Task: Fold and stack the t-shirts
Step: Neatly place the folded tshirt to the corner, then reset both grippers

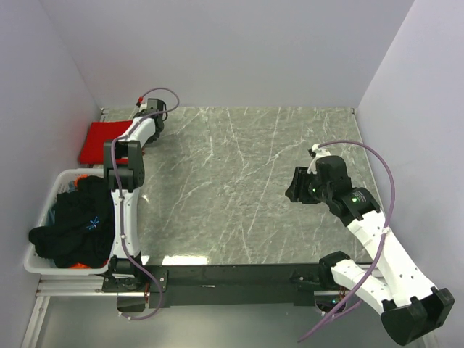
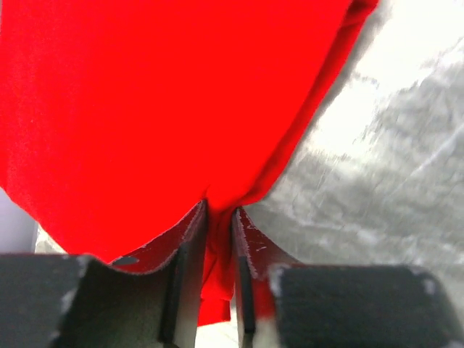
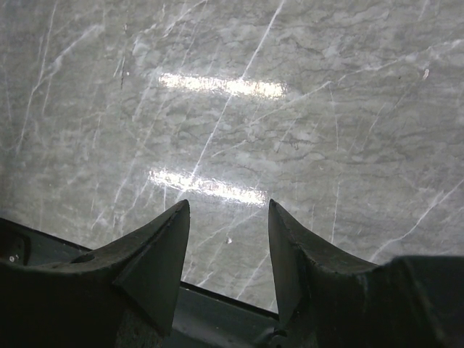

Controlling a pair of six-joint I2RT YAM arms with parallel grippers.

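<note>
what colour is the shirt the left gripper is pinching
The t-shirt is plain bright red, clearest in the left wrist view.

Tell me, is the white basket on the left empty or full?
Full. Black clothes are heaped above the rim of the basket, and some of the cloth spills over its left edge.

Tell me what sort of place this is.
Probably a robot test cell: bare white walls box in a marble-look table, two arms bolted at its edge, a basket of black t-shirts.
</note>
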